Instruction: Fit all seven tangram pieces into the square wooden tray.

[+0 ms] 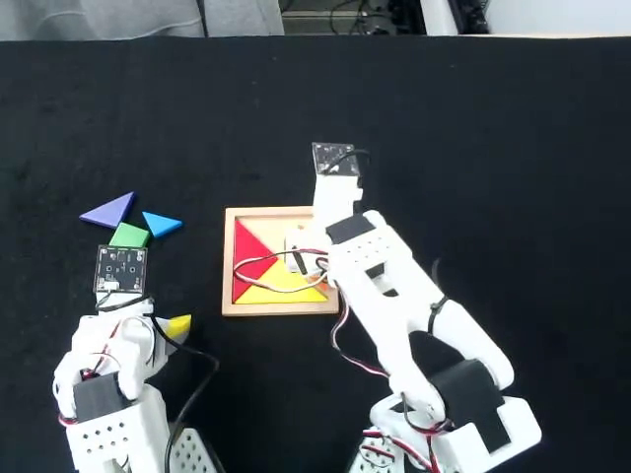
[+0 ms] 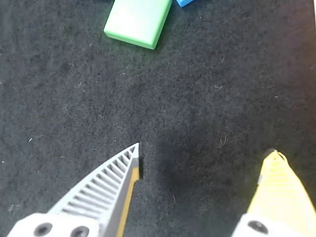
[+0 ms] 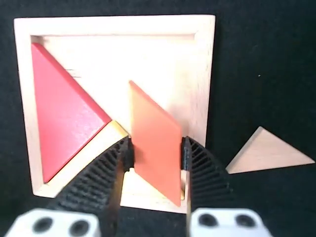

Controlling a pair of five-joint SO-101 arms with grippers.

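Far left of the black cloth (image 1: 493,148), three loose pieces lay in a cluster. The purple triangle (image 1: 110,210) was farthest out. The blue triangle (image 1: 161,224) sat just beside it. The green square (image 1: 129,235) touched or nearly touched both of them; I could not tell which.

My left pincer (image 2: 202,163) hung over bare cloth near the green square. Its grey and yellow fingers were spread wide with nothing between them. In the high view the yellow fingertip (image 1: 178,323) stuck out beside the left arm, well apart from the tray.

The square wooden tray (image 1: 229,296) lay flat at the middle of the table. The red triangle (image 3: 64,118) lay flat inside it along one wall. The yellow triangle (image 1: 276,288) lay flat along the adjoining wall, next to the red. The rest of the tray floor was bare wood.

My right pincer (image 3: 157,148) was clamped on the orange parallelogram (image 3: 153,123), one black finger pressed on each of two opposite side edges. The piece was held about flat, its broad face up. It was over the tray, near its rim and beside the tip of the red triangle. I could not tell whether it touched the wood.

A pale wooden triangle (image 3: 269,153) lay flat on the cloth just outside the tray, apart from its rim.
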